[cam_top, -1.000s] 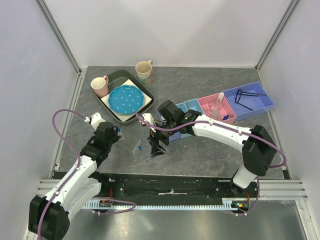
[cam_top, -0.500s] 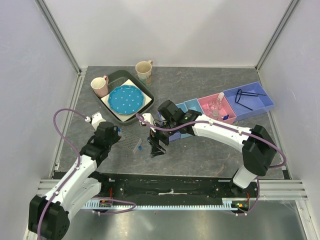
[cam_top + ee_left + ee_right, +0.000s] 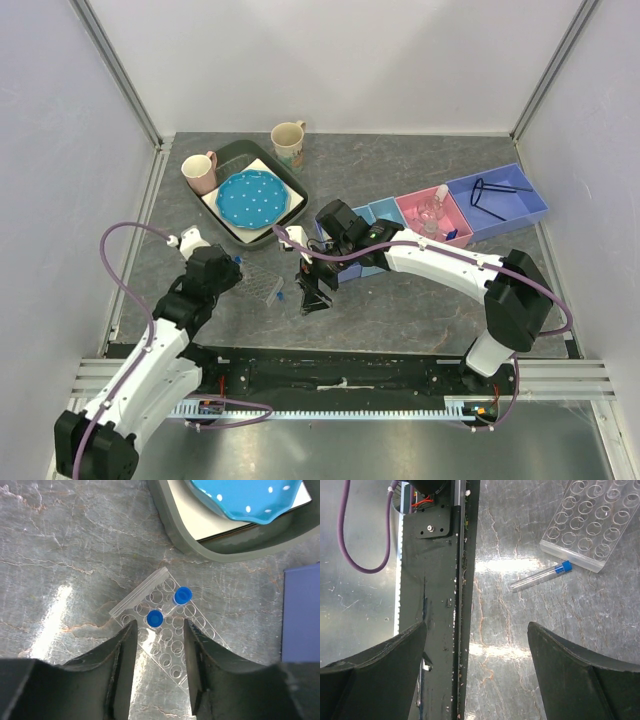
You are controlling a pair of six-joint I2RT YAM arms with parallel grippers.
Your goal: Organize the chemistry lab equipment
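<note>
A clear test-tube rack (image 3: 172, 635) lies on the grey table and holds two blue-capped tubes, one nearer (image 3: 154, 618) and one farther (image 3: 182, 596). It also shows in the top view (image 3: 264, 288) and the right wrist view (image 3: 592, 525). My left gripper (image 3: 159, 626) is open and empty, hovering over the rack's near end, just left of it in the top view (image 3: 228, 272). A third blue-capped tube (image 3: 542, 576) lies flat on the table beside the rack (image 3: 283, 296). My right gripper (image 3: 477, 630) is open wide and empty, just right of that tube (image 3: 312, 297).
A row of bins stands at the right: light blue (image 3: 385, 212), pink (image 3: 412, 208) with a glass flask (image 3: 432, 210), and blue (image 3: 525, 205) with a black wire tool (image 3: 495, 190). A dark tray (image 3: 295, 190) with a blue plate (image 3: 248, 197) and two mugs (image 3: 199, 172) (image 3: 289, 142) stand at the back left. The black base rail (image 3: 437, 580) runs along the near edge.
My left arm has drawn back slightly toward the near left; its cable loop shifted left. The right arm, rack and loose tube have not moved.
</note>
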